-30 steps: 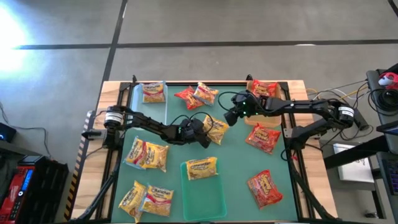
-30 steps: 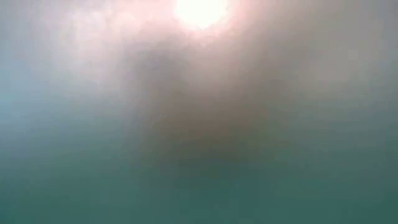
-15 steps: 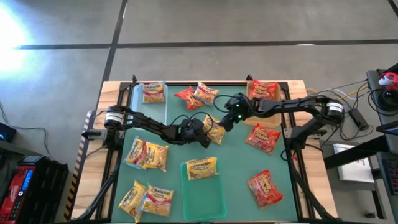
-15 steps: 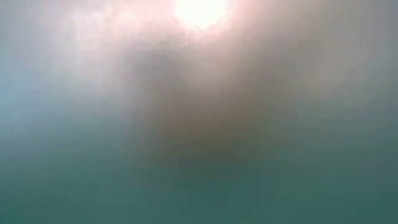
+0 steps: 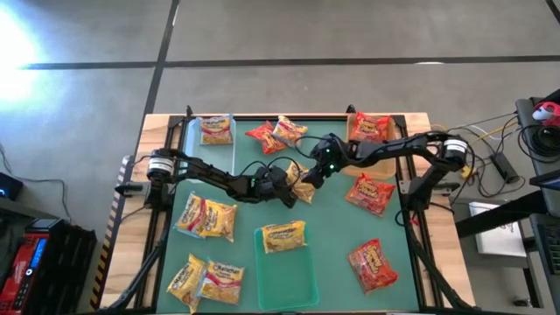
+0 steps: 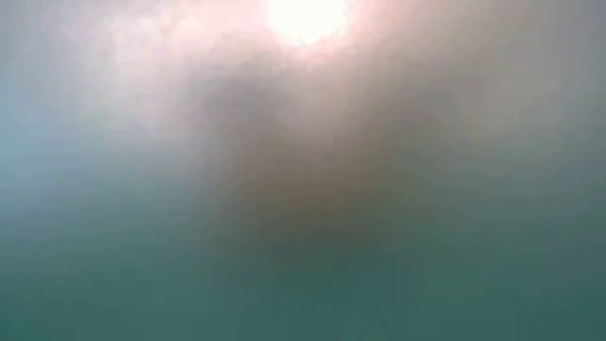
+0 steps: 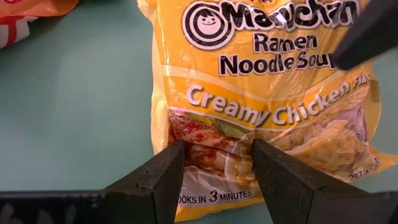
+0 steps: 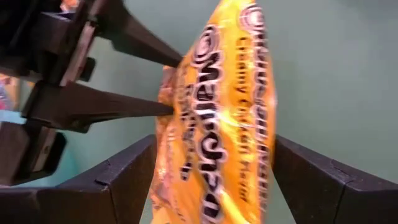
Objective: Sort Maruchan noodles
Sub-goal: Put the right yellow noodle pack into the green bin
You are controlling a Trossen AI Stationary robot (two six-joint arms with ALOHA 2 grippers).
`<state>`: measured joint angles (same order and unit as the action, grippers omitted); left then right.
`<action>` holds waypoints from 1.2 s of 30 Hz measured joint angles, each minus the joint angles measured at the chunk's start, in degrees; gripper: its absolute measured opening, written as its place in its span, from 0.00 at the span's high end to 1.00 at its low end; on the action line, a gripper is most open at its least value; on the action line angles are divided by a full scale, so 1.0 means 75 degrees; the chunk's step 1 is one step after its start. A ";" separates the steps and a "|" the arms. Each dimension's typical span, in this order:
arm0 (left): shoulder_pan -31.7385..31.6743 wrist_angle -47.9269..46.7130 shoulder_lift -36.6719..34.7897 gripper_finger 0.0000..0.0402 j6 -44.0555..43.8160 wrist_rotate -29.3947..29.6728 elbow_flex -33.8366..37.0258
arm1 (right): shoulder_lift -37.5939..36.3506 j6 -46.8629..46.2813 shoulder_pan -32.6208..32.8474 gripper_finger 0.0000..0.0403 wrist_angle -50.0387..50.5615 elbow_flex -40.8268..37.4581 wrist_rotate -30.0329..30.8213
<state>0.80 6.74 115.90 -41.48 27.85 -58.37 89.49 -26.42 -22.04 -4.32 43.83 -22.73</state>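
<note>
At desk (image 5: 350,245) centre: yellow packet (image 5: 302,182) pinched by left gripper (image 5: 291,185) — right gripper (image 5: 312,175) spread wide astride it. Near front edge, green tray (image 5: 293,276) holding one yellow packet (image 5: 284,235).

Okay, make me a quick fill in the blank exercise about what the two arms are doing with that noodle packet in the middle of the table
1. The left gripper is pinching the bottom edge of a ____ packet of Maruchan ramen.
2. The flavour printed on that packet reads Creamy ____.
3. The right gripper has its fingers spread on either side of the packet, so it is ____.
4. In the high view, most of the red packets lie on the ____ side of the table.

Missing words: yellow; Chicken; open; right
</note>
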 joint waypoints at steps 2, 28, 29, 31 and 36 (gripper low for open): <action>0.0000 0.0004 0.0000 0.57 0.0001 -0.0002 0.0000 | 0.0095 -0.0008 0.0003 0.28 -0.0080 0.0000 -0.0056; 0.0237 -0.0151 -0.0597 0.57 0.0877 0.0410 0.0044 | 0.0627 0.0458 0.0020 0.59 -0.0209 0.0003 -0.0883; 0.0253 -0.0197 -0.0673 0.57 0.0902 0.0435 0.0044 | 0.0627 0.0461 0.0020 0.60 -0.0211 0.0003 -0.0889; 0.0275 -0.0296 -0.0840 0.57 0.0917 0.0537 0.0044 | 0.0624 0.0462 0.0020 0.63 -0.0222 0.0003 -0.0890; 0.0306 -0.0762 -0.1081 0.57 0.0861 0.0955 0.0041 | 0.0624 0.0497 0.0020 0.65 -0.0253 0.0003 -0.0890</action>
<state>3.09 1.02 107.79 -35.02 35.01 -58.06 94.17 -22.70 -21.89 -6.22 43.86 -29.41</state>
